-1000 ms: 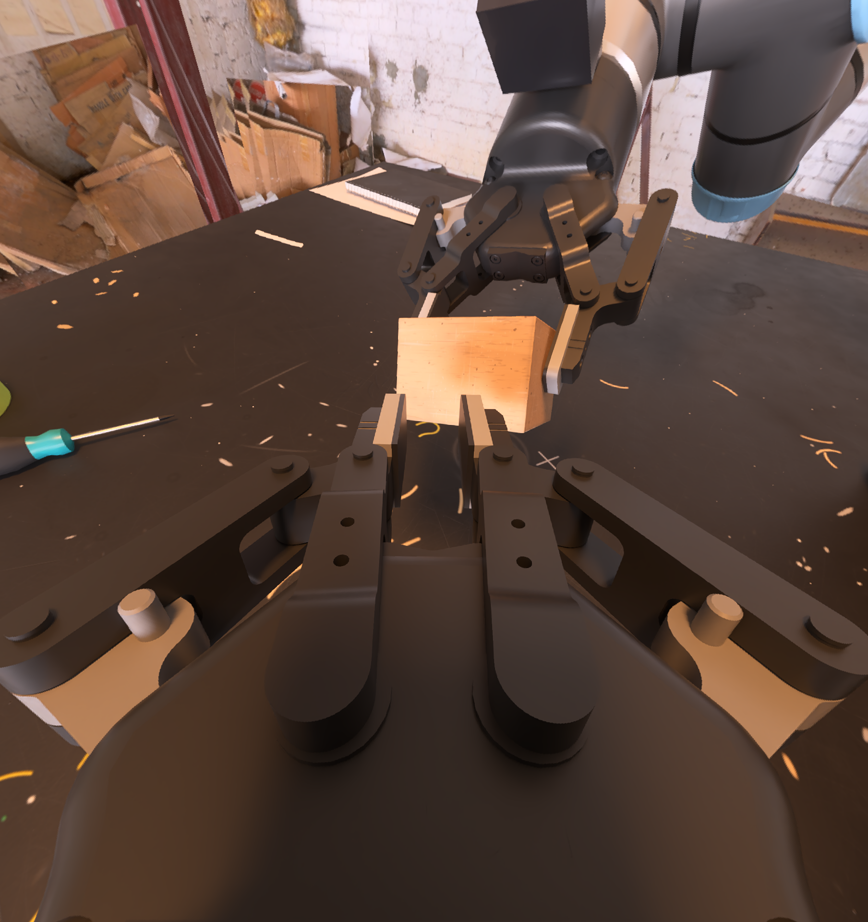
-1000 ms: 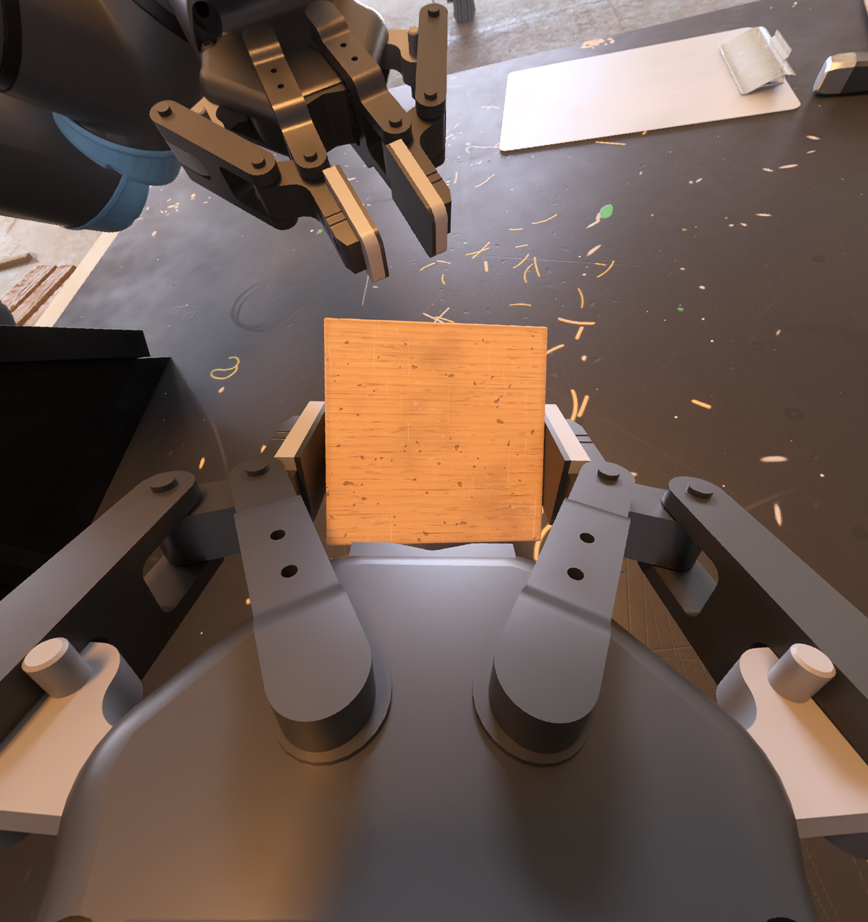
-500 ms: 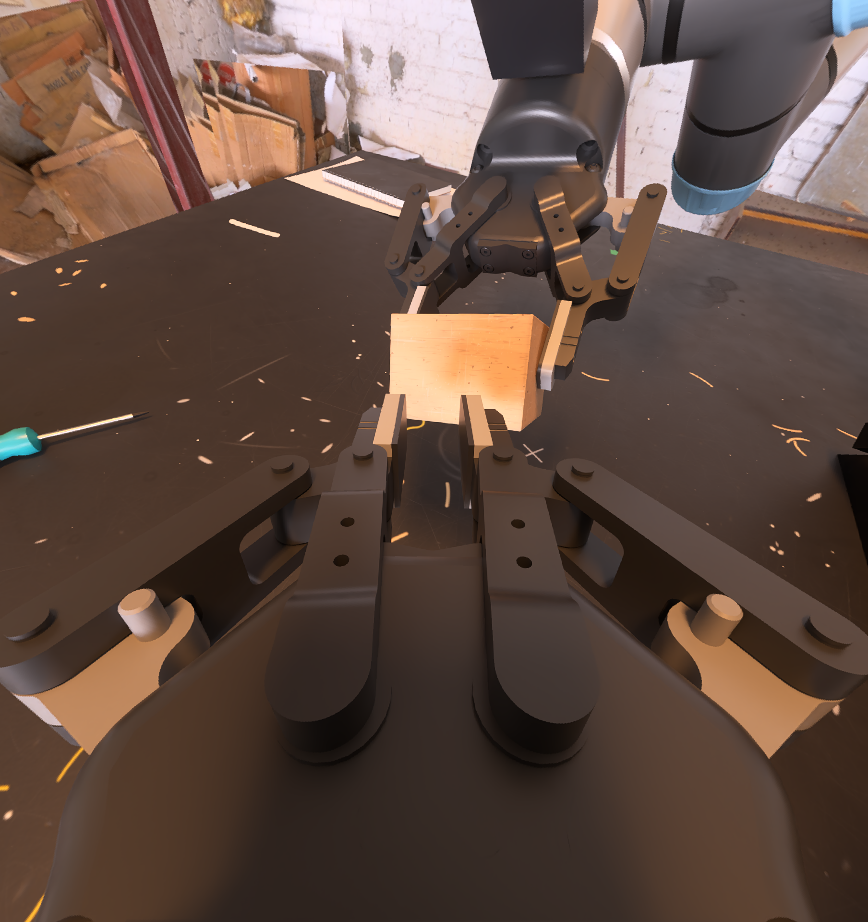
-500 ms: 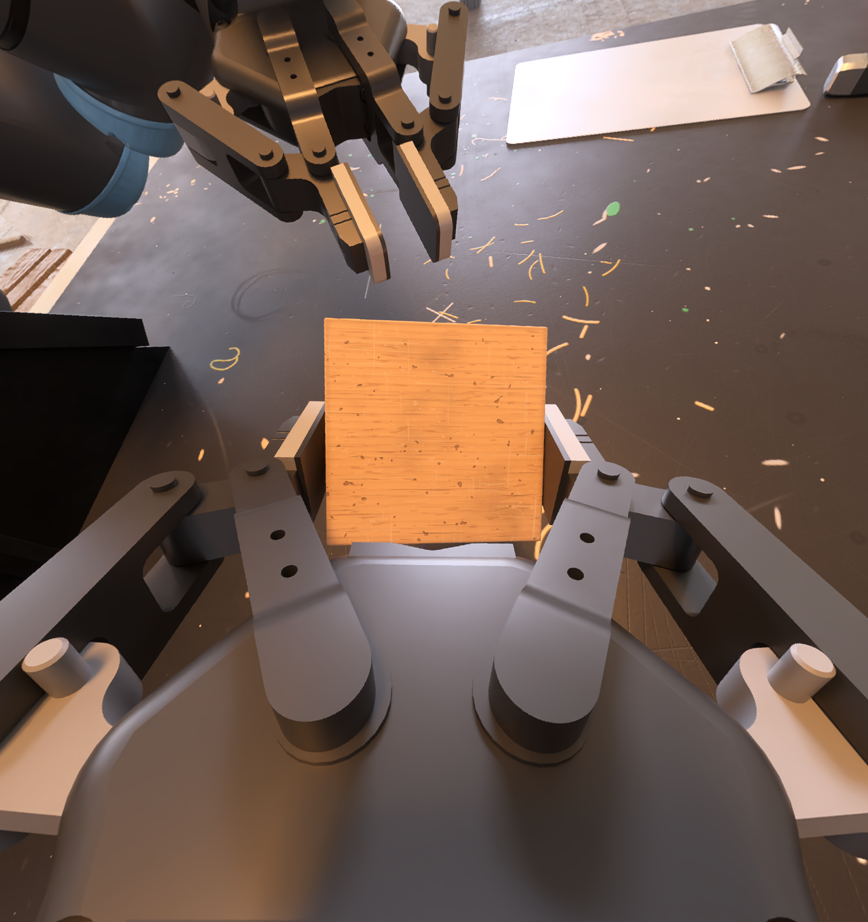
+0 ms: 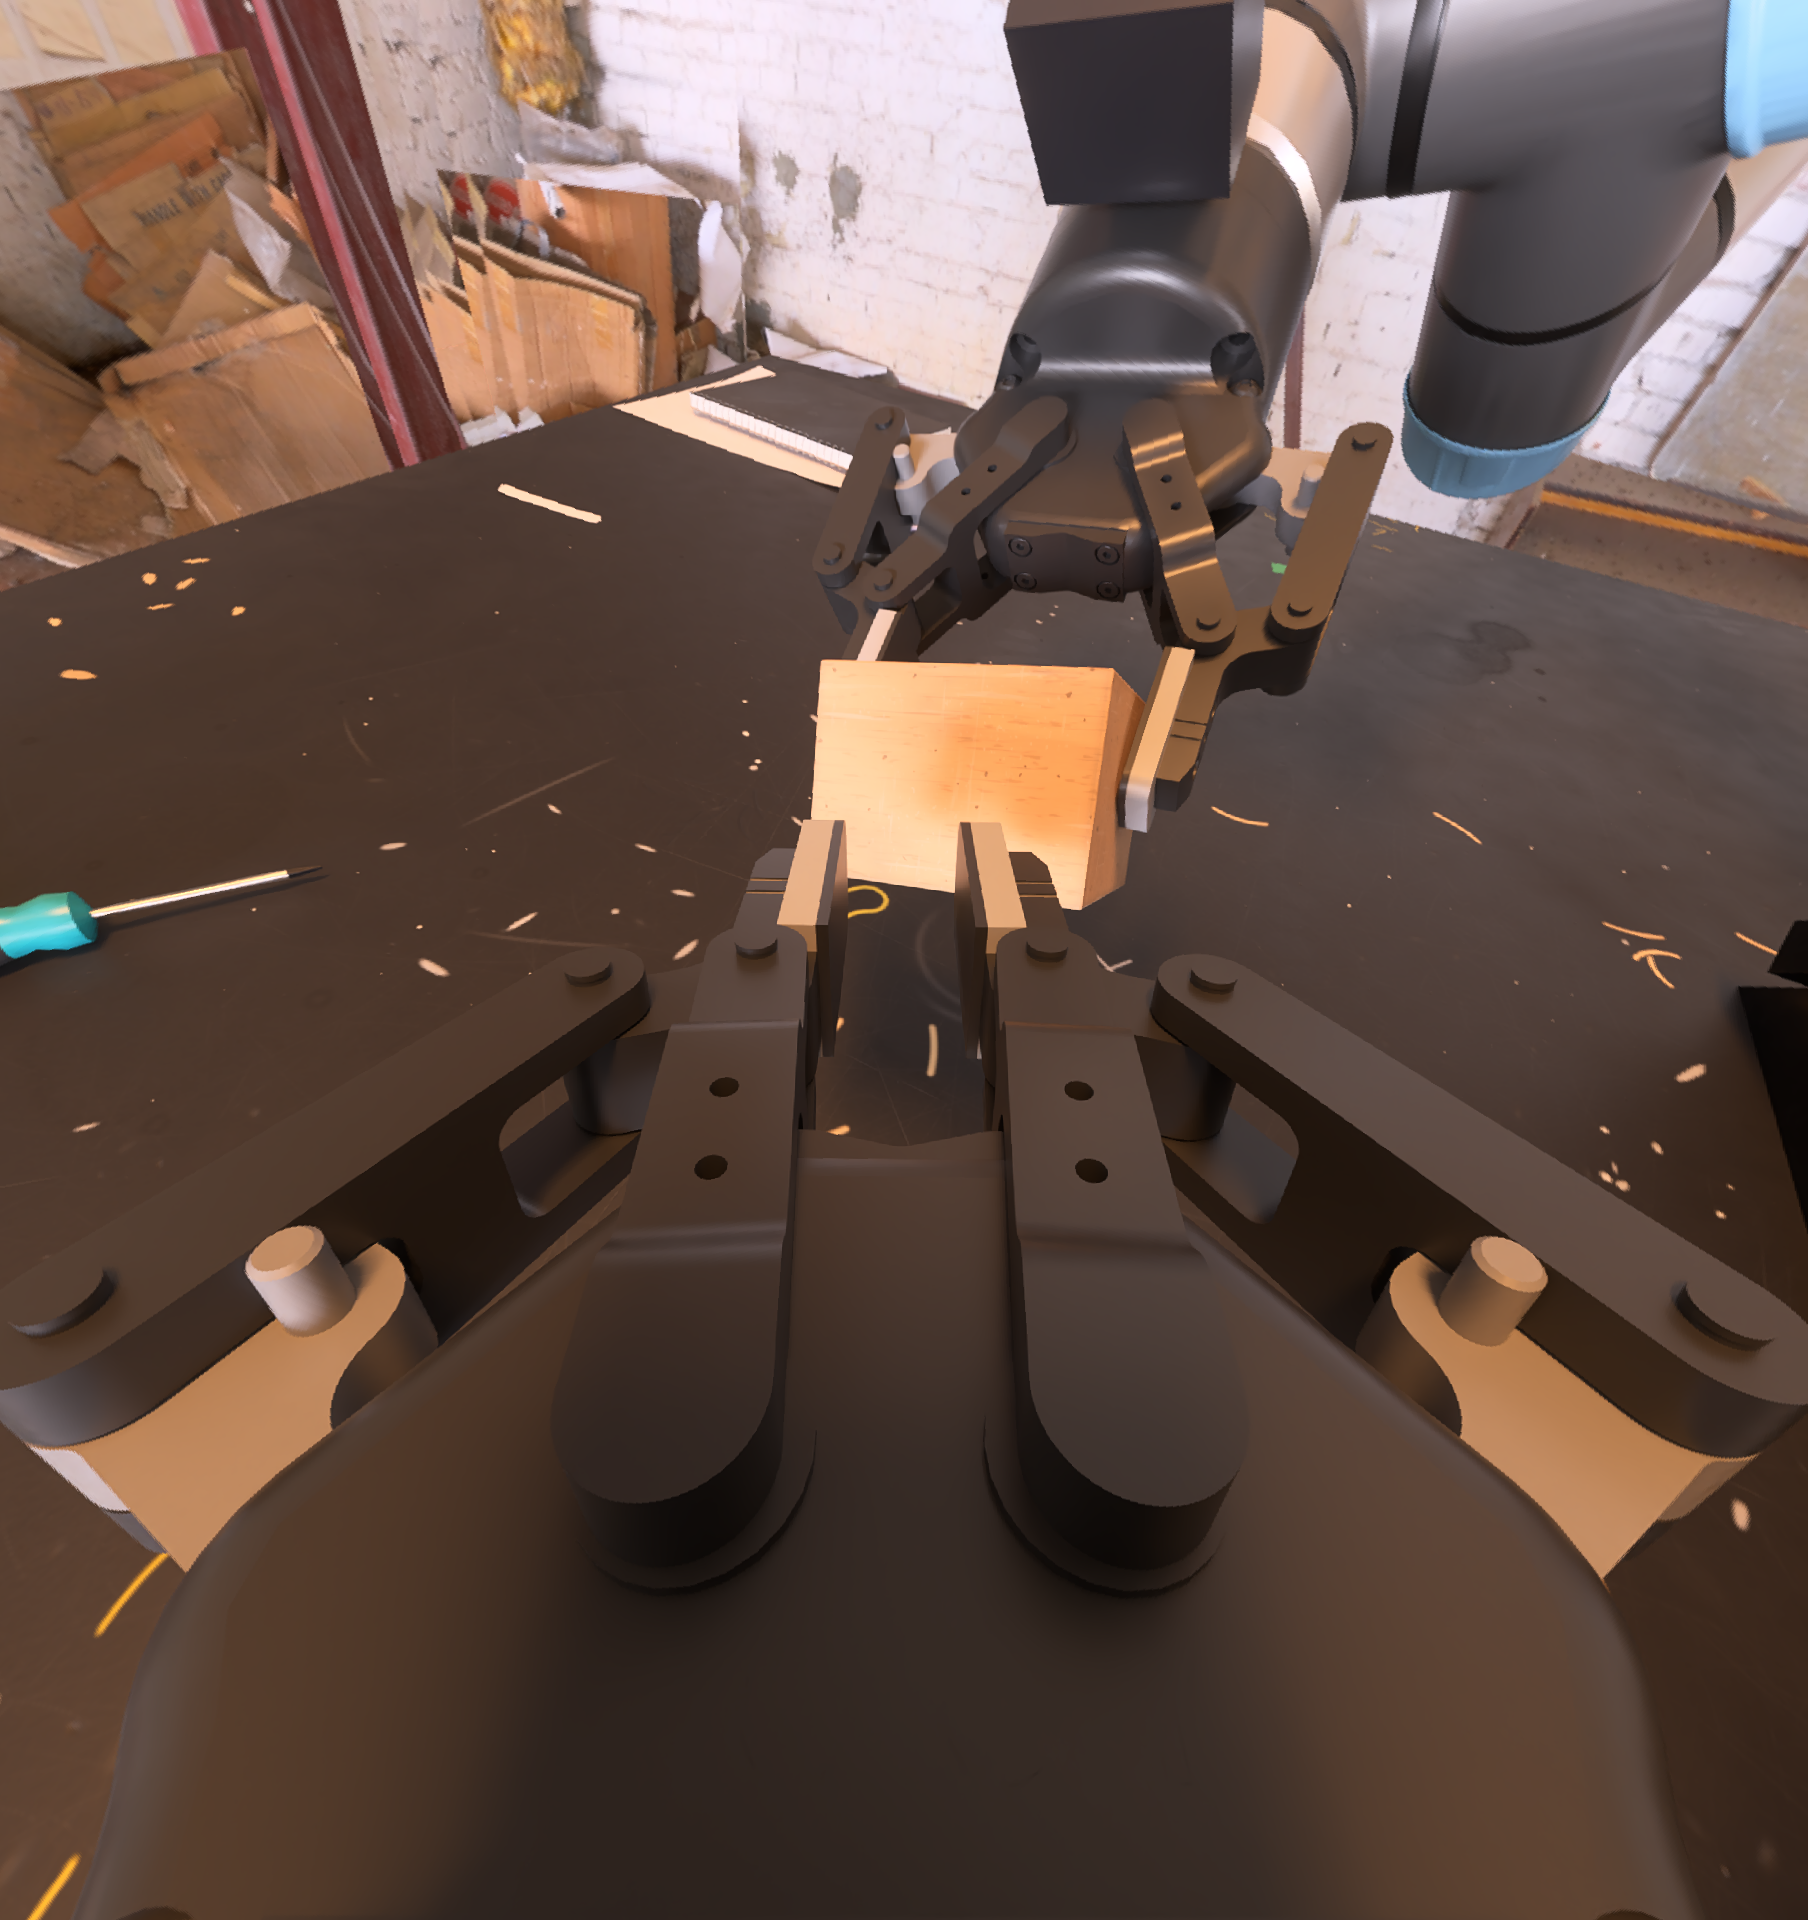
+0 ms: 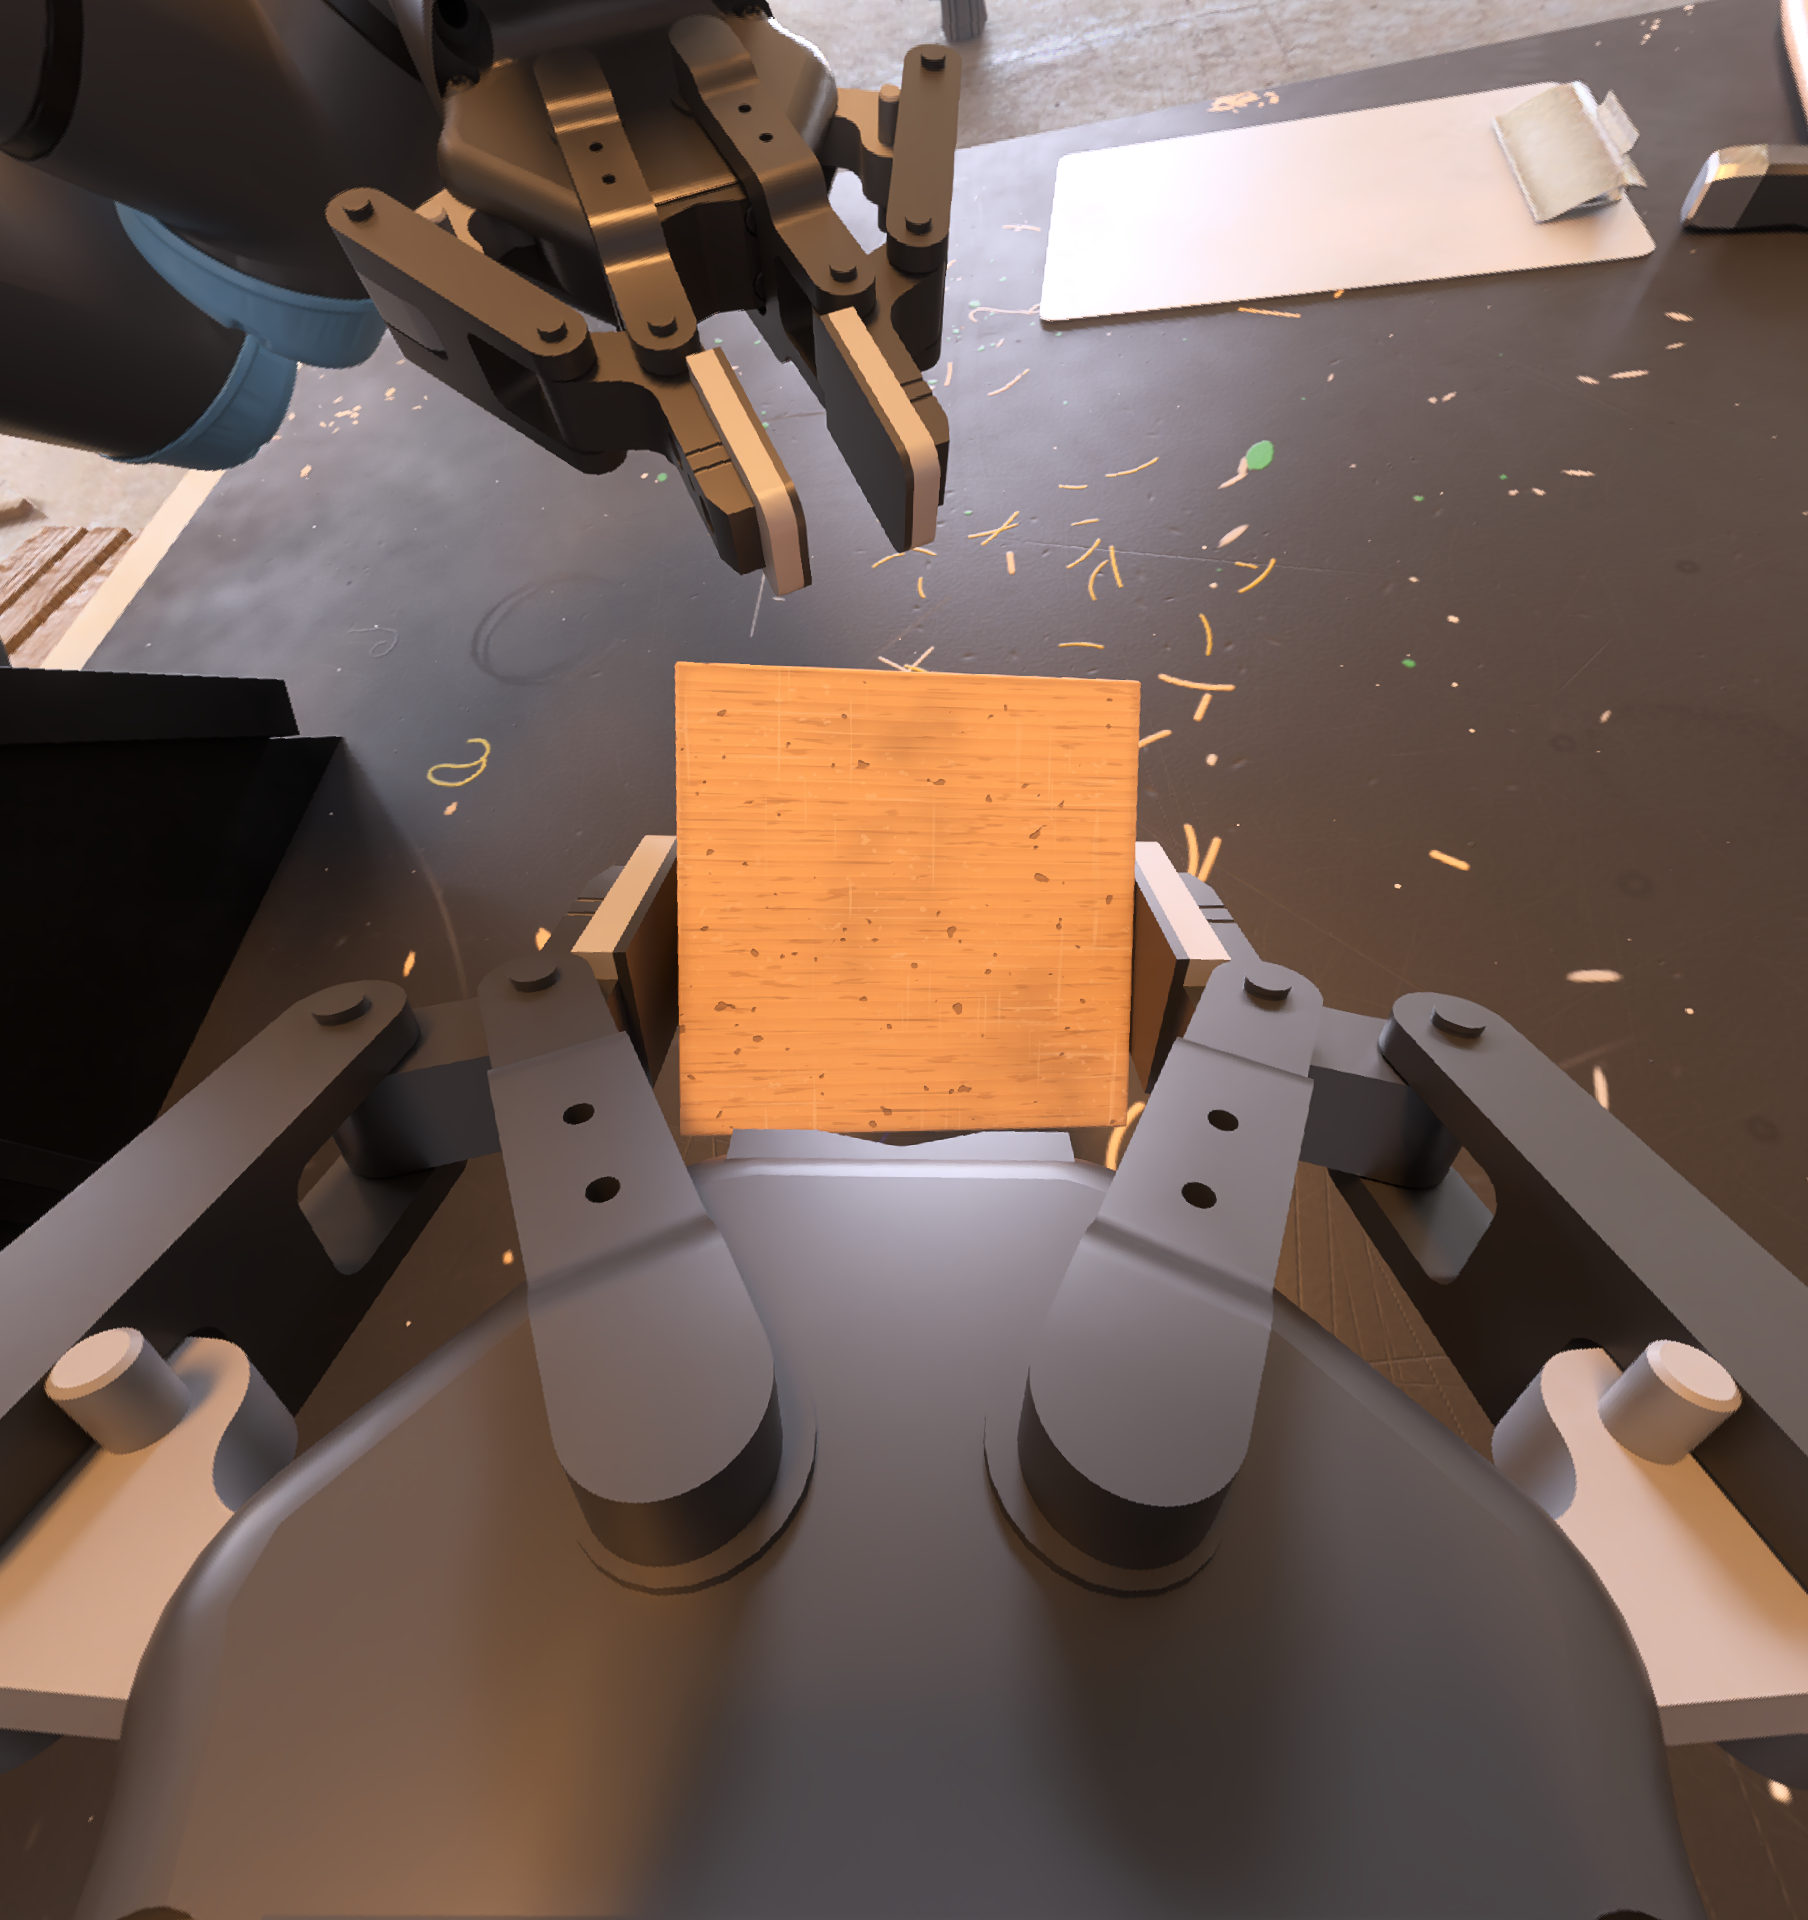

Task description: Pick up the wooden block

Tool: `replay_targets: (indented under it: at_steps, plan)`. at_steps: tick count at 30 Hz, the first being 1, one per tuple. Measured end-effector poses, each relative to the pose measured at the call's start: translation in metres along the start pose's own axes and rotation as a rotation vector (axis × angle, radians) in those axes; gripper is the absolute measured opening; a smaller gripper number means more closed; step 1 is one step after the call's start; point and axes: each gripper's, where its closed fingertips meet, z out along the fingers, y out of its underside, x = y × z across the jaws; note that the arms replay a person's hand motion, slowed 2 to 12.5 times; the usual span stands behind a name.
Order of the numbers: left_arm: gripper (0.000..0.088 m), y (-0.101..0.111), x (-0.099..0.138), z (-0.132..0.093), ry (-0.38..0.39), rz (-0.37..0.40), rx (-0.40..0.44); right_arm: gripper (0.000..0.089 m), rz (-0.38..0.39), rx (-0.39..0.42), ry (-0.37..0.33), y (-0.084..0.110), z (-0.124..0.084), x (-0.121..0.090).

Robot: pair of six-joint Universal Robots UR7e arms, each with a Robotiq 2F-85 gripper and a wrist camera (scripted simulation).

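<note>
Since our right pincer [image 6: 905,914] clamps the wooden block [image 6: 905,894] clear above the table [image 6: 1502,727], our left pincer [image 5: 902,883], nearly closed, waits empty beside it.

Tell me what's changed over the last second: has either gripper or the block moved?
The right gripper keeps its hold on the wooden block, unchanged in its own view. The left gripper, narrowly parted and empty, drifted: the screwdriver slid left, then back right, and the yellow roll is now almost out of frame. Nothing was let go or newly gripped.
</note>
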Motion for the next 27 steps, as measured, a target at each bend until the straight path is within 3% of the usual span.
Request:
replay_targets:
  at_steps: [10, 27]
  plan:
    - [0.0191, -0.0039, -0.0036, -0.0010, -0.025, -0.013, 0.030, 0.0669, 0.001, -0.001, 0.015, -0.0021, -0.0017, 0.0009]
    - [0.0189, -0.0065, 0.0054, -0.0031, 0.055, -0.003, 0.049, 0.0669, -0.027, 0.014, -0.007, -0.0070, -0.0009, -0.0056]
